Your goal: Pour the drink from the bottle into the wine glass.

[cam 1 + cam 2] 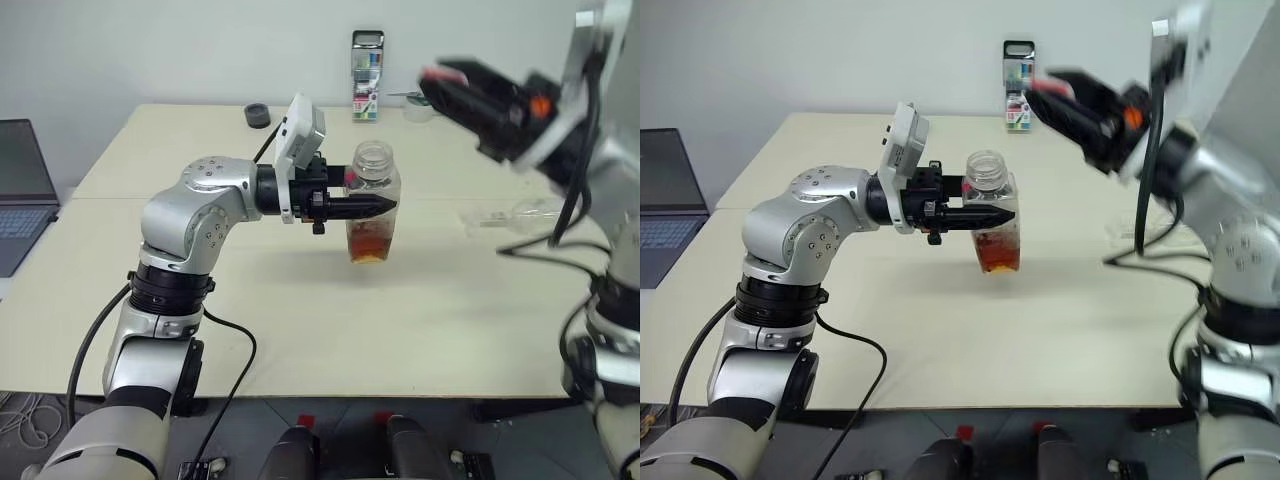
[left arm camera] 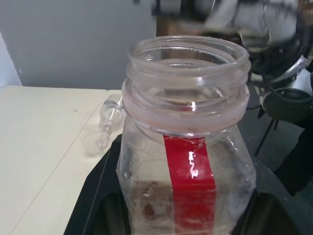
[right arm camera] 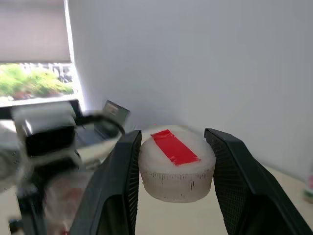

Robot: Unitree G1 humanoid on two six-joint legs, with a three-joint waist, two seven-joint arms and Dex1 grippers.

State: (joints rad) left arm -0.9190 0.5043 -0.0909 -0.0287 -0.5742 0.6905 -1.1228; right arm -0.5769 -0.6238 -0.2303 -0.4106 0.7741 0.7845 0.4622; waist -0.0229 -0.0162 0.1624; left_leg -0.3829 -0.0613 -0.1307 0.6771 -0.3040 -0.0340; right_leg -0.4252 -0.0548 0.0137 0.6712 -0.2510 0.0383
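Both fingers of the left end effector (image 1: 385, 206) clamp the uncapped bottle (image 1: 374, 205).

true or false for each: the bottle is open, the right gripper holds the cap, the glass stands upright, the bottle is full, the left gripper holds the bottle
1. The bottle is open. True.
2. The right gripper holds the cap. True.
3. The glass stands upright. False: it lies on its side on the table.
4. The bottle is full. False: the drink fills only its lower part.
5. The left gripper holds the bottle. True.
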